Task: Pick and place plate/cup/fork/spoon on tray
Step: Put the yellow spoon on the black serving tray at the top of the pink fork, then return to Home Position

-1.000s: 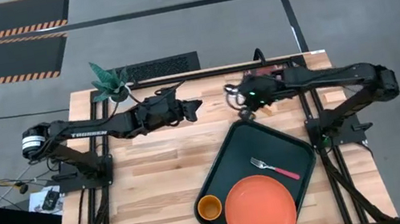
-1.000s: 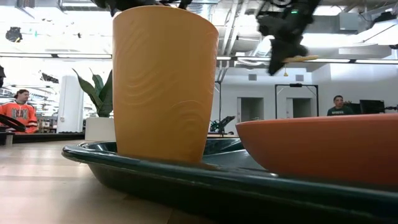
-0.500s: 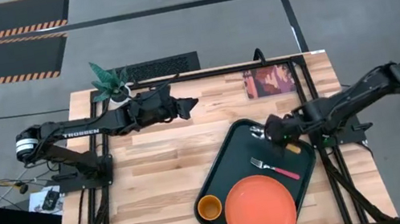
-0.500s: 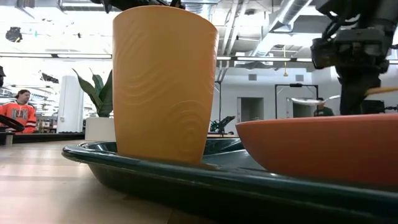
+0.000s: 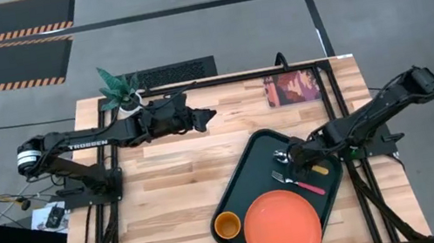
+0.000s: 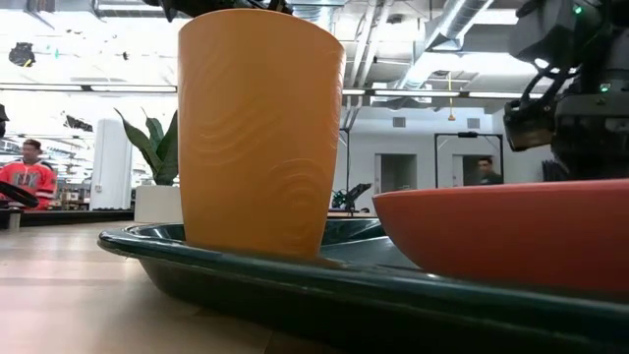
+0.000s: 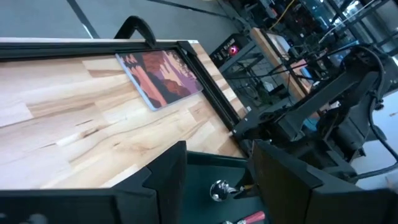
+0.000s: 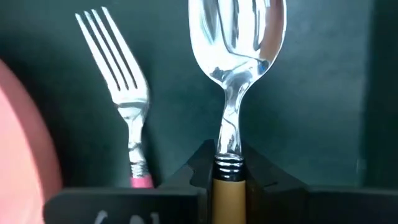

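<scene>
The dark green tray [image 5: 245, 159] lies at the table's near right. On it are the orange plate [image 5: 283, 228], the small orange cup [image 5: 228, 224] and the pink-handled fork [image 5: 298, 182]. My right gripper [image 5: 292, 158] is low over the tray's far part, just beyond the fork, shut on the yellow-handled spoon [image 8: 236, 37]. The right wrist view shows the fork [image 8: 121, 74] lying beside the spoon on the tray floor [image 8: 174, 74]. My left gripper [image 5: 209, 116] hovers open and empty over the far middle of the table. My right gripper pinches the spoon between its two fingers at the top of the yellow handle [image 8: 227, 180], just behind the metal neck. It comes slanting down from the table's right, roughly in line with the spoon. The bowl [image 5: 280, 158] points toward the table's left, over the tray; I cannot tell whether it touches the tray.
A reddish picture card [image 5: 292, 89] lies at the far right of the table. A white pot with a green plant [image 5: 121, 89] stands at the far left corner. Bare wood [image 5: 168, 200] lies left of the tray. People [image 6: 25, 177] are in the room behind.
My right gripper has carried the spoon from beside the picture card toward the table's near edge. It has gone down over the tray and now sits low beside the fork. It stays shut on the spoon throughout.
</scene>
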Robot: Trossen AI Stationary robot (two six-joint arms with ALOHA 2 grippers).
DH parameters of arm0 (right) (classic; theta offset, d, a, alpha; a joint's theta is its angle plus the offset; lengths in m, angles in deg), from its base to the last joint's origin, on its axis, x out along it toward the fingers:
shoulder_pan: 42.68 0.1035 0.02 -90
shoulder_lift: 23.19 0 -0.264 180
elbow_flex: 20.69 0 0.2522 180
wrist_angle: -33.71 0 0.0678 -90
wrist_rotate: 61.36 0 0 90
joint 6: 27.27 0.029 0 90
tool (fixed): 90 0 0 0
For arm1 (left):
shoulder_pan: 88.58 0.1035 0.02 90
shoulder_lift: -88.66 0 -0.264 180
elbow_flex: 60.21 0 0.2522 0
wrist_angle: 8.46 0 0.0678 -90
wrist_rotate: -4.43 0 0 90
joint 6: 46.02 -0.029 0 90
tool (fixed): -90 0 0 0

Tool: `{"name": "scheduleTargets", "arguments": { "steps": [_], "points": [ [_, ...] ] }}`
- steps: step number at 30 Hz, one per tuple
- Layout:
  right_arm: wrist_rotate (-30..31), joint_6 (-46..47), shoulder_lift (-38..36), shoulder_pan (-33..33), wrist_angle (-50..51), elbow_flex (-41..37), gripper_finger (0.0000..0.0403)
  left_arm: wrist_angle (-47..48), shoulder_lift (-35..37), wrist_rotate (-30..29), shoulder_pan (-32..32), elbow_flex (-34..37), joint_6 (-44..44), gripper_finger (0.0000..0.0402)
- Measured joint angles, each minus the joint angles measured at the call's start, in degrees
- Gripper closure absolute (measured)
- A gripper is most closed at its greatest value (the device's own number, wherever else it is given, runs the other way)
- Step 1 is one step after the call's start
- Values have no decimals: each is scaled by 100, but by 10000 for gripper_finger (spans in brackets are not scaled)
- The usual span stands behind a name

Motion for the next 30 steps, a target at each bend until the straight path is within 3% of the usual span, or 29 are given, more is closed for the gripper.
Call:
{"name": "scheduleTargets", "arguments": {
  "steps": [14,30],
  "points": [
    [-86,69,353,41,-259,-47,334,7,-2,31,0,0,-46,232],
    [-101,399,317,35,-198,-23,238,40,-2,158,12,-2,-186,232]
  ]
}}
